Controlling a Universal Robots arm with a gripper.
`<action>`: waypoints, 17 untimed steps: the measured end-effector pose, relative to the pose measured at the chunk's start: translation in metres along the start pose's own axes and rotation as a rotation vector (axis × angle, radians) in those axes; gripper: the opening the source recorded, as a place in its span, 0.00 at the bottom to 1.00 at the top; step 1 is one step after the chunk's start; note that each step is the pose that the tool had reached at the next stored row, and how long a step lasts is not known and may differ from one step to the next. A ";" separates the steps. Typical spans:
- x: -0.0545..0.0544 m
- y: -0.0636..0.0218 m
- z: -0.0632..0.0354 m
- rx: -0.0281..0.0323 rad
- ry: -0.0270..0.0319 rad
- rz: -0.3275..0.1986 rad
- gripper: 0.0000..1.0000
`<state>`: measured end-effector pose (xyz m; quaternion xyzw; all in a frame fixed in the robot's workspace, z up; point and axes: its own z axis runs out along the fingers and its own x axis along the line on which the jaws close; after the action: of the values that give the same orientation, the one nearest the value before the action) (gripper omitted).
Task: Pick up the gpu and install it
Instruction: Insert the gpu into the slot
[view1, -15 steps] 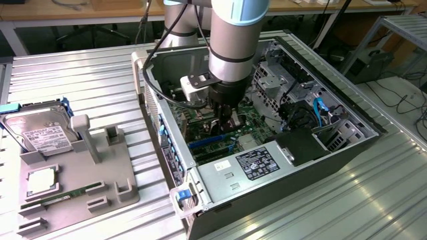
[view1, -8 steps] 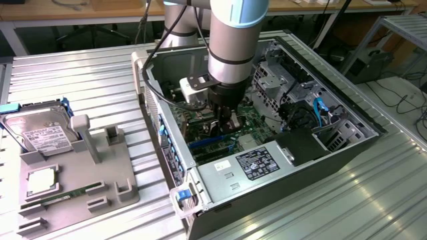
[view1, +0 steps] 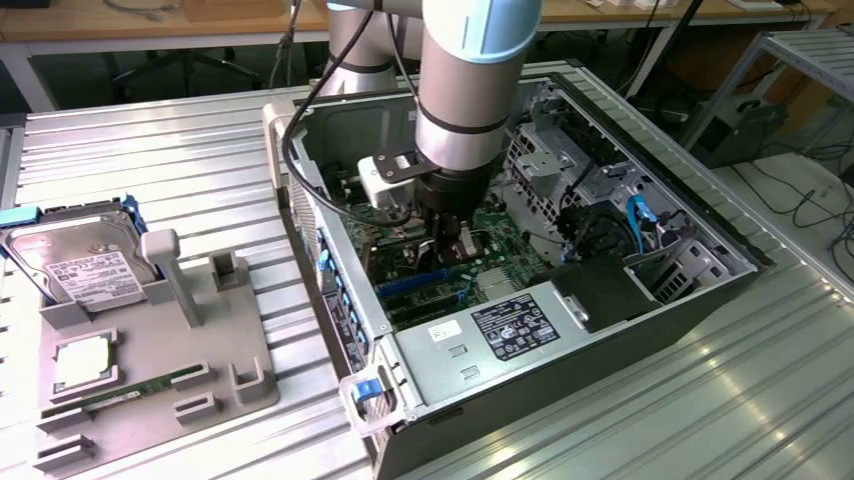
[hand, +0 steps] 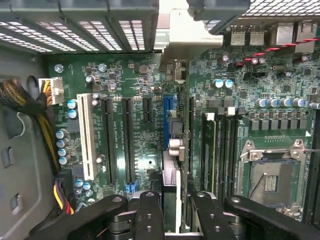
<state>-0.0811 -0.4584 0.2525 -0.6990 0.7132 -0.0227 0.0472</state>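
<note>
**Two cameras, one open case**

The exterior view is looking down from high up and off to one side, taking in the ribbed metal table (view1: 160, 150), the grey parts tray (view1: 147, 370) at the exterior view's left, and the whole open computer case (view1: 534, 300) with the arm (view1: 467, 80) reaching into it. The wrist camera is sitting close inside that case, facing straight onto the motherboard (hand: 140, 125) past the gripper (hand: 177, 210). Both views are sharing the motherboard (view1: 441, 270).

Labels sit on the hard drive (view1: 83, 268) and the power supply (view1: 509, 327), but none can be read.
</note>
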 end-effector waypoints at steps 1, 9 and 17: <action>0.003 -0.0001 0.0000 0.0000 -0.0002 0.000 0.27; 0.006 0.0063 -0.0005 0.0000 0.0000 0.000 0.27; 0.005 0.0124 -0.0003 0.0000 0.0015 0.000 0.27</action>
<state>-0.0935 -0.4633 0.2514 -0.6991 0.7131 -0.0232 0.0467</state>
